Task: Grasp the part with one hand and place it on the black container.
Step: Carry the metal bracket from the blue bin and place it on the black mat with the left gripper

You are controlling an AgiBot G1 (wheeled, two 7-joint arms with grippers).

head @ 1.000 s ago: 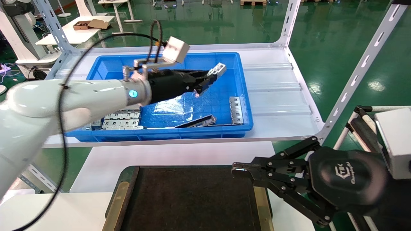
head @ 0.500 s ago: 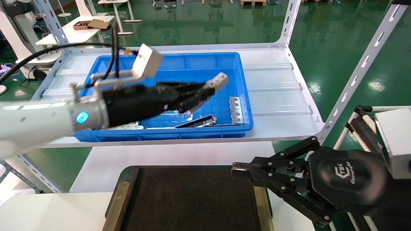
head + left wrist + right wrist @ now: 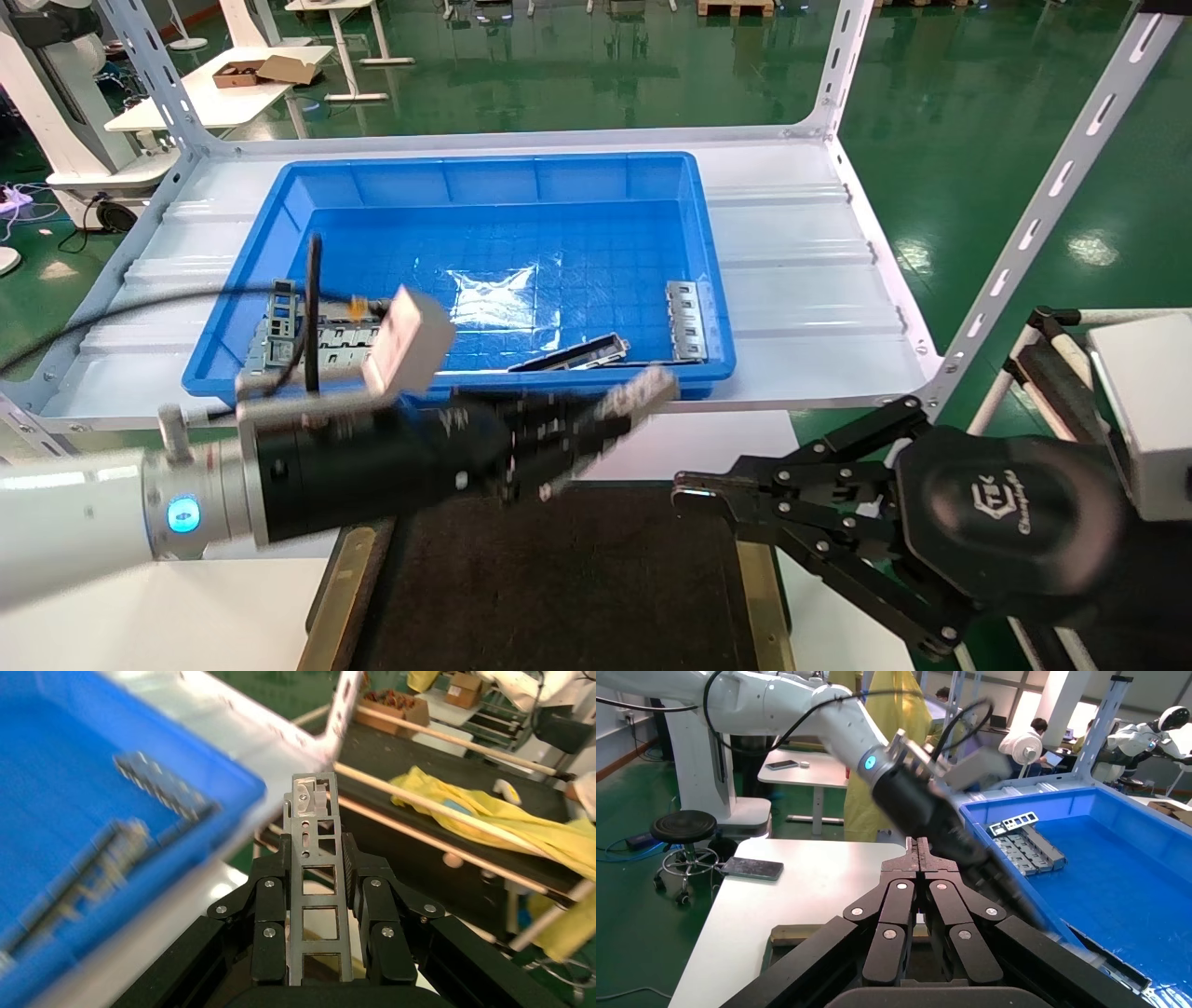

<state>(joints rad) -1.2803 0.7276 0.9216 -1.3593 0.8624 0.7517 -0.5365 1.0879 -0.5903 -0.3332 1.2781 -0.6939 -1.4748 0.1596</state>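
My left gripper (image 3: pixel 605 424) is shut on the part (image 3: pixel 645 391), a silver-grey metal shell with square cutouts. It holds the part in the air over the far edge of the black container (image 3: pixel 559 596), in front of the blue bin. In the left wrist view the part (image 3: pixel 315 881) sticks out lengthwise between the two fingers (image 3: pixel 270 903). My right gripper (image 3: pixel 694 492) is shut and empty. It hangs at the right edge of the black container, and in its own wrist view its tips (image 3: pixel 919 850) are pressed together.
The blue bin (image 3: pixel 484 166) stands on a white shelf behind the container. It holds another cutout part (image 3: pixel 686 321), a dark slim bar (image 3: pixel 573 354) and several stacked parts at its left (image 3: pixel 326 335). Slotted shelf posts (image 3: pixel 1052 186) rise at the right.
My left gripper has carried the part out of the blue bin, toward me and downward, to the far edge of the black container. The right arm has not moved.
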